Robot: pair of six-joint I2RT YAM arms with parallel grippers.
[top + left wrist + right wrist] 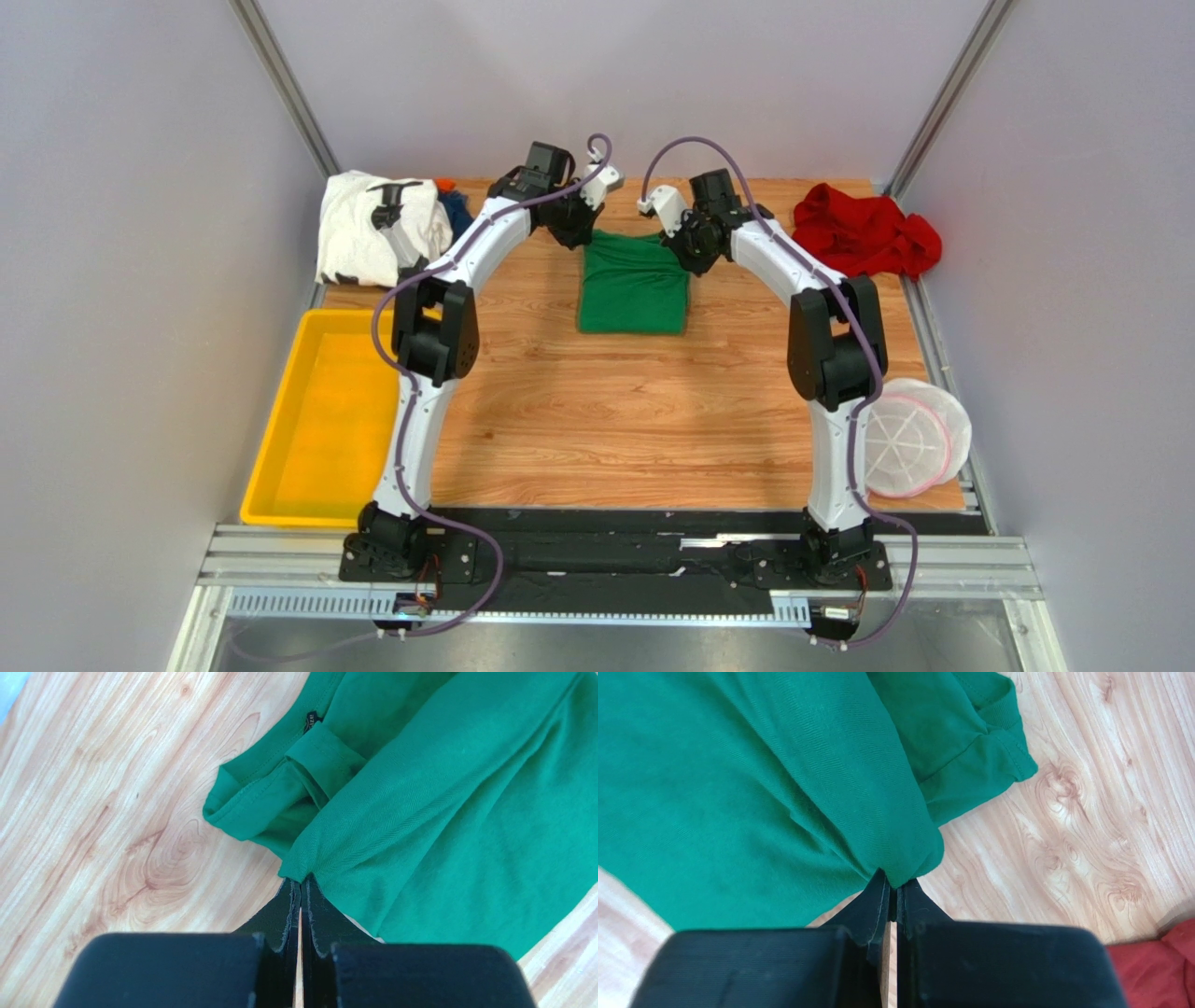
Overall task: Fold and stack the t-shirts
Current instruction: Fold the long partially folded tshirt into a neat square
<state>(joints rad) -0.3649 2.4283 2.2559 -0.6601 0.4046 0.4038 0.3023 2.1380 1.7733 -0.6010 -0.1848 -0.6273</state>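
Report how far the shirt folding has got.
Done: the green t-shirt lies partly folded into a rough square mid-table. In hand: the left gripper and right gripper are each shut on a far corner of it, likely for another fold. Left: the white t-shirt, dark blue t-shirt and red t-shirt sit crumpled at the back; nothing is stacked.

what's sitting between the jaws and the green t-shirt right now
Nothing visible does. The left jaws and the right jaws are each shut on the green t-shirt, one at each far corner of it. The white t-shirt and the red t-shirt lie apart from it, toward the far corners of the table.
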